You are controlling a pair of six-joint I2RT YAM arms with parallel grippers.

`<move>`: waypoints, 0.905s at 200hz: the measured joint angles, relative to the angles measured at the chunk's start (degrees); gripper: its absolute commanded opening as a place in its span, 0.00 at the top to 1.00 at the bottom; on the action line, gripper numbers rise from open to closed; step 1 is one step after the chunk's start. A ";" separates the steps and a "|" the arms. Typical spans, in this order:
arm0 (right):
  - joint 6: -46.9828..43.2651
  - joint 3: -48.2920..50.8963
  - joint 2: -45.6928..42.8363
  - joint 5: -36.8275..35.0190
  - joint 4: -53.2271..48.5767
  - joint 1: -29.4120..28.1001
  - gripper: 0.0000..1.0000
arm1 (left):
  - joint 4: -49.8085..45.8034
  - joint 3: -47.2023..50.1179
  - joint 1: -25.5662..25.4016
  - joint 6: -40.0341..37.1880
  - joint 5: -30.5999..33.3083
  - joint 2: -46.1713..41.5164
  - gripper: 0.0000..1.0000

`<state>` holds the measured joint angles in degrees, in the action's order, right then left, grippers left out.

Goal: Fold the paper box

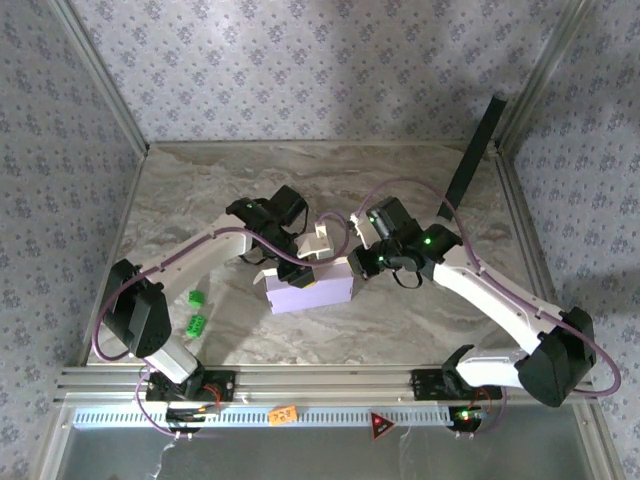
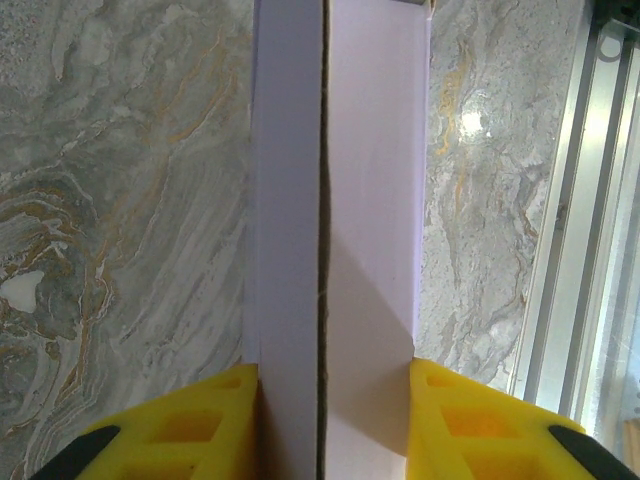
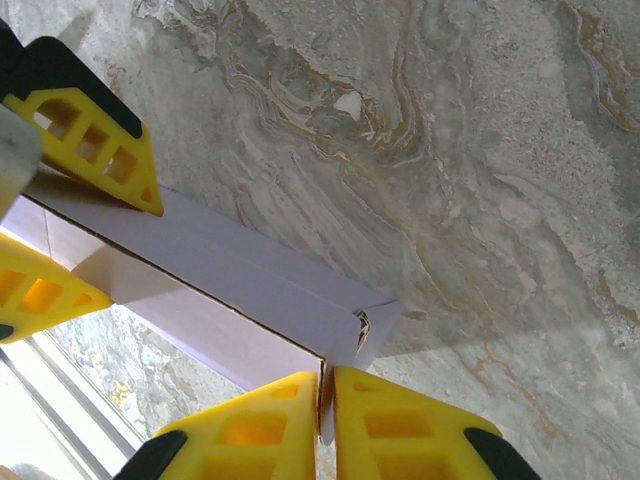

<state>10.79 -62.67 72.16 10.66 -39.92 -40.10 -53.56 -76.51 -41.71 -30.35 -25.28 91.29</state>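
The paper box is a folded lavender rectangle lying on the marble table between the two arms. In the left wrist view the paper box runs away from the camera with a dark seam down its middle, and my left gripper is shut across its width, a yellow finger pressed on each side. My left gripper sits over the box's middle. My right gripper is at the right end. In the right wrist view my right gripper pinches a thin end flap of the paper box, jaws nearly together.
Two small green blocks lie on the table near the left arm's base. A long black panel leans in the back right corner. An aluminium rail runs along the near edge. Patterned walls close in three sides.
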 measured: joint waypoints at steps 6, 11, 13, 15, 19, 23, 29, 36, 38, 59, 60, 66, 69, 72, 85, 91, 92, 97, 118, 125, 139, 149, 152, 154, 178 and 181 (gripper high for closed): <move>0.66 -0.11 0.00 -0.57 -0.20 -0.31 0.90 | 0.00 0.00 0.00 0.00 0.00 0.00 0.67; 1.18 -0.17 0.00 -1.09 -0.24 -0.57 0.91 | 0.00 0.00 0.00 0.00 0.00 0.00 0.67; 1.46 -0.20 0.00 -1.29 -0.24 -0.70 0.92 | 0.00 0.00 0.00 0.00 0.00 0.00 0.66; 1.55 -0.20 0.00 -1.46 -0.24 -0.76 0.92 | 0.00 0.00 0.00 0.00 0.00 0.00 0.66; 2.25 -0.24 0.00 -1.99 -0.26 -1.05 0.92 | 0.00 0.00 0.00 0.00 0.00 0.00 0.66; 2.89 -0.26 0.00 -2.58 -0.26 -1.31 0.93 | 0.00 0.00 0.00 0.02 0.02 0.00 0.67; 3.74 -0.28 0.00 -3.23 -0.24 -1.64 0.94 | 0.00 0.00 0.02 0.07 0.02 0.00 0.66; 5.01 -0.28 0.00 -4.04 -0.24 -2.03 0.95 | 0.02 0.00 0.00 0.24 0.04 0.00 0.66; 5.51 -0.28 0.00 -4.31 -0.22 -2.16 0.95 | 0.02 0.00 0.00 0.26 0.04 0.00 0.66; 9.51 -0.39 0.00 -7.34 -0.22 -3.72 0.97 | 0.15 0.00 -0.07 0.76 0.24 0.00 0.67; 9.62 -0.39 0.00 -7.50 -0.22 -3.82 0.97 | 0.17 0.00 -0.07 0.90 0.24 0.00 0.66; 10.73 -0.39 -0.02 -8.37 -0.24 -4.26 0.98 | 0.17 0.00 -0.09 0.98 0.28 0.00 0.66; 11.37 -0.39 -0.02 -8.81 -0.22 -4.57 0.98 | 0.20 0.00 -0.09 1.05 0.33 0.00 0.66; 11.96 -0.39 -0.04 -9.25 -0.22 -4.79 0.98 | 0.20 0.00 -0.09 1.07 0.37 0.00 0.66; 14.43 -0.39 -0.04 -10.99 -0.20 -5.79 0.99 | 0.22 0.00 -0.11 1.14 0.39 0.00 0.66; 15.54 -0.39 -0.04 -11.69 -0.17 -6.21 0.99 | 0.22 0.00 -0.15 1.27 0.42 0.00 0.66; 15.74 -0.39 -0.04 -11.85 -0.15 -6.29 0.99 | 0.22 0.00 -0.17 1.29 0.42 0.00 0.66; 16.63 -0.39 -0.04 -12.35 -0.13 -6.62 0.99 | 0.22 0.00 -0.20 1.29 0.44 0.00 0.66; 19.85 -0.37 -0.04 -14.71 0.17 -8.04 0.99 | 0.24 0.00 -0.31 1.49 0.61 0.00 0.66; 20.57 -0.33 -0.04 -15.50 0.28 -8.48 0.99 | 0.24 0.00 -0.31 1.49 0.63 0.00 0.66; 21.66 -0.11 -0.04 -17.00 0.44 -9.27 1.00 | 0.35 0.00 -0.31 1.51 0.66 0.00 0.66; 22.05 -0.04 -0.04 -17.97 0.52 -9.70 1.00 | 0.39 0.00 -0.31 1.51 0.68 0.00 0.66; 22.14 0.02 -0.04 -18.29 0.63 -9.81 1.00 | 0.44 0.00 -0.31 1.51 0.70 0.00 0.66; 22.32 0.09 -0.04 -18.49 0.70 -9.88 1.00 | 0.46 0.00 -0.31 1.51 0.72 0.00 0.66; 22.95 1.49 -0.61 -20.50 2.38 -10.60 1.00 | 1.05 0.00 -0.31 1.60 1.16 0.00 0.66; 23.04 1.75 -0.79 -20.63 2.62 -10.67 1.00 | 1.07 0.00 -0.31 1.73 1.25 0.00 0.66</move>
<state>33.82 -60.93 71.37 -9.98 -37.30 -50.76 -52.49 -76.51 -42.02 -28.62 -24.03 91.29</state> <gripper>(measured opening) 0.052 0.337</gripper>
